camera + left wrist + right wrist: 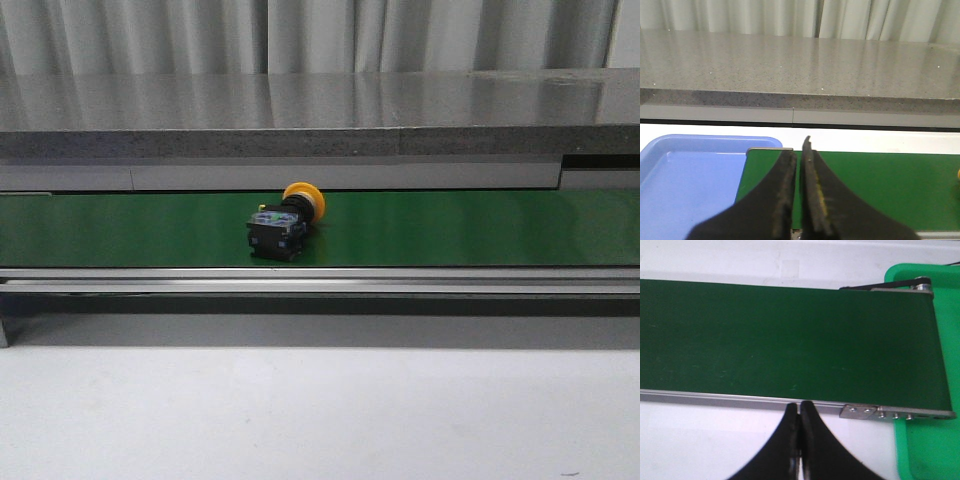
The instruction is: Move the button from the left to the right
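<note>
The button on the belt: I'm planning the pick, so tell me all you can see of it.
The button is a small push-button switch with a round yellow-orange mushroom cap on a black boxy block that carries small blue-green marks on its upper face. It looks like plastic. It lies tipped on its side on the green conveyor belt, near the middle in the front view, block toward the camera and cap pointing back and right. Only the belt touches it; no tool is near it.
</note>
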Robot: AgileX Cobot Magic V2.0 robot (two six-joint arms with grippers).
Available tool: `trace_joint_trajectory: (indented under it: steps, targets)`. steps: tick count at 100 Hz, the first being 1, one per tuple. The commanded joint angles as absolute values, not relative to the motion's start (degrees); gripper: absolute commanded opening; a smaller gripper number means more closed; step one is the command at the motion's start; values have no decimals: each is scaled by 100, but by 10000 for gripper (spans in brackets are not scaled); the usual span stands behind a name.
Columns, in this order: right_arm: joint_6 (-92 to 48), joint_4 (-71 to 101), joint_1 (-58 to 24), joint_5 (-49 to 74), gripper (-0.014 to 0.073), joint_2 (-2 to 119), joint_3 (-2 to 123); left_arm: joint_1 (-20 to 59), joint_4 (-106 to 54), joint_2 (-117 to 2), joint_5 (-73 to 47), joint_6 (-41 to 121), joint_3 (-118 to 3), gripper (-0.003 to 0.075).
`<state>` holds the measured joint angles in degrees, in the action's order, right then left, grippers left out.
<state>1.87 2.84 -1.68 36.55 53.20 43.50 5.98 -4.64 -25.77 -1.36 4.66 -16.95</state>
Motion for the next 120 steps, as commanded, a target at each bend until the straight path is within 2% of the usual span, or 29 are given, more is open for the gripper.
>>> trace_joint_trajectory:
  steps: [1,10,17,29,34,39,73,120]
  targets:
    - [178,506,-146,3375,-41,5427,4560,646,-505,-2596,367,472,-1849,5]
    - [178,761,-146,3375,62,5486,4560,646,-505,-2596,367,472,-1849,5]
    - [178,847,-146,3364,205,5494,4560,646,-505,-2596,367,472,-1849,5]
    - [178,847,-146,3365,514,5494,4560,646,-505,-2596,367,472,-1849,5]
    - [178,847,-146,3345,601,5494,4560,646,-505,-2596,367,472,-1849,5]
    - [178,884,-146,3324,651,5494,4560,646,-505,-2596,367,472,-1849,5]
    - [172,1702,-407,3052,652,5671,4631,646,-505,-2596,367,472,-1849,5]
    - [172,1696,-1387,3021,652,7613,5551,646,-505,-2596,367,472,-1849,5]
